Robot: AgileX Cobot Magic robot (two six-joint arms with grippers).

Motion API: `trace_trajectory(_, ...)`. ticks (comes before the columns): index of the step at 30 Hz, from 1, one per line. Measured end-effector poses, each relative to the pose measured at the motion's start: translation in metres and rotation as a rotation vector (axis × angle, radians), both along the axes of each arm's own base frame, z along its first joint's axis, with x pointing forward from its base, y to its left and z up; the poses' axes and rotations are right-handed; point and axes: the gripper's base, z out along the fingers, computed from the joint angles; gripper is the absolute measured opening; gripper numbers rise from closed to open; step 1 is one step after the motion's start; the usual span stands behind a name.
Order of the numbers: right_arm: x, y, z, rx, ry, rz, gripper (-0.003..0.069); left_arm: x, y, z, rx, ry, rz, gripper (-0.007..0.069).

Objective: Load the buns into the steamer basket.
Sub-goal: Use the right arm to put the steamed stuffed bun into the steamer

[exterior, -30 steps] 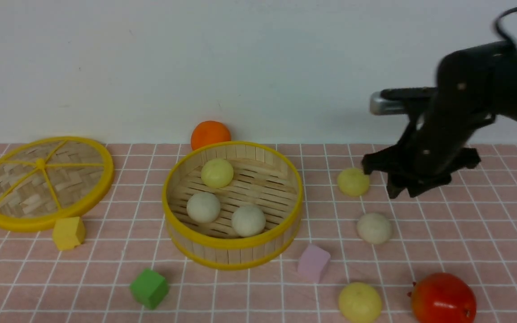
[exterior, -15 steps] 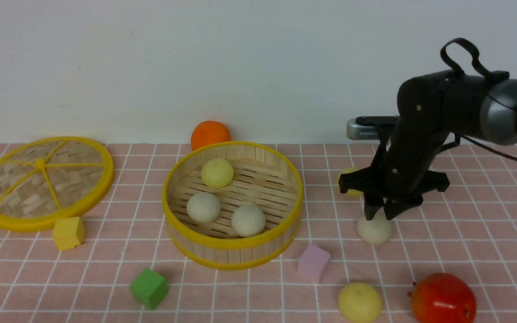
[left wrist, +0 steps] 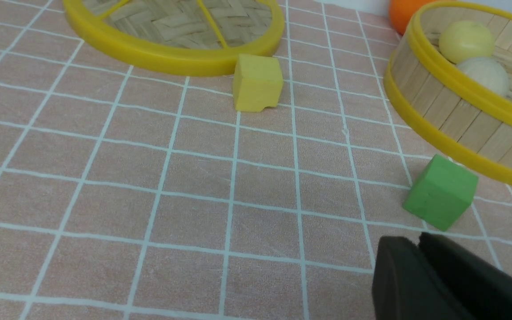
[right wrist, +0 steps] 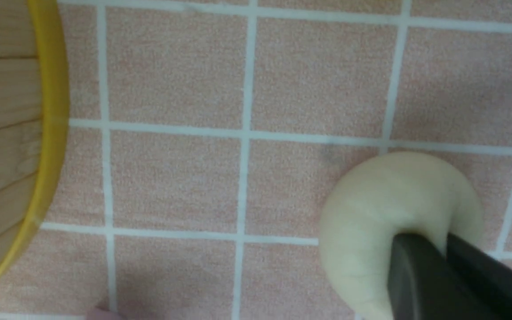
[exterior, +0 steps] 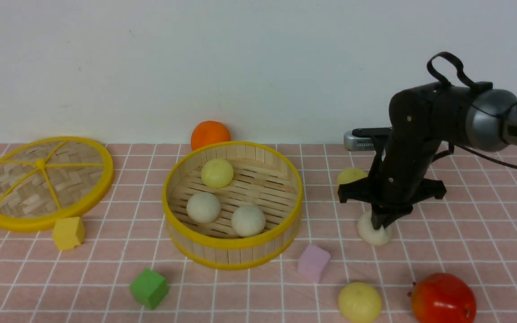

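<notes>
The steamer basket stands mid-table with one pale yellow bun and two off-white buns inside. Right of it, my right gripper points down and is shut on an off-white bun that rests on the cloth. In the right wrist view the fingertips pinch into the dented bun. A pale yellow bun lies just behind the gripper, partly hidden. Another yellow bun lies at the front. My left gripper is shut and empty, low over the cloth near the green cube.
A flat woven lid lies at the left. A yellow cube, a green cube and a pink cube lie around the basket. An orange fruit sits behind it. A red fruit lies front right.
My right arm has come down and leftward onto the off-white bun, and its fingers have closed on it. Nothing else moved.
</notes>
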Motion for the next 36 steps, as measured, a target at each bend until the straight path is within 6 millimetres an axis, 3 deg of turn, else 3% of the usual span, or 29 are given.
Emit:
trace_trajectory(4, 0.001, 0.002, 0.027, 0.014, -0.020, 0.027, 0.0025, 0.000, 0.000, 0.000, 0.000, 0.000, 0.000, 0.0097)
trace_trajectory(5, 0.002, 0.005, 0.052, 0.055, -0.070, 0.042, 0.0025, 0.000, 0.000, 0.000, 0.000, 0.000, 0.000, 0.0099)
trace_trajectory(9, 0.004, 0.019, 0.109, 0.236, -0.209, 0.102, 0.0025, 0.000, 0.000, 0.000, 0.000, 0.000, 0.000, 0.0103)
trace_trajectory(12, 0.005, 0.037, 0.123, 0.357, -0.264, 0.166, 0.0025, 0.000, 0.000, 0.000, 0.000, 0.000, 0.000, 0.0106)
trace_trajectory(15, 0.007, 0.050, 0.117, 0.395, -0.279, 0.213, 0.0025, 0.000, 0.000, 0.000, 0.000, 0.000, 0.000, 0.0108)
trace_trajectory(21, 0.016, 0.082, 0.072, 0.403, -0.238, 0.252, 0.0025, 0.000, 0.000, 0.000, 0.000, 0.000, 0.000, 0.0111)
trace_trajectory(29, 0.020, 0.097, 0.033, 0.384, -0.171, 0.261, 0.0050, 0.000, 0.000, 0.000, 0.000, 0.000, 0.000, 0.0111)
trace_trajectory(31, 0.020, 0.097, 0.029, 0.375, -0.164, 0.264, 0.0084, 0.000, 0.000, 0.000, 0.000, 0.000, 0.000, 0.0111)
trace_trajectory(36, 0.018, 0.096, 0.030, 0.363, -0.145, 0.276, 0.0297, 0.000, 0.000, 0.000, 0.000, 0.000, 0.000, 0.0113)
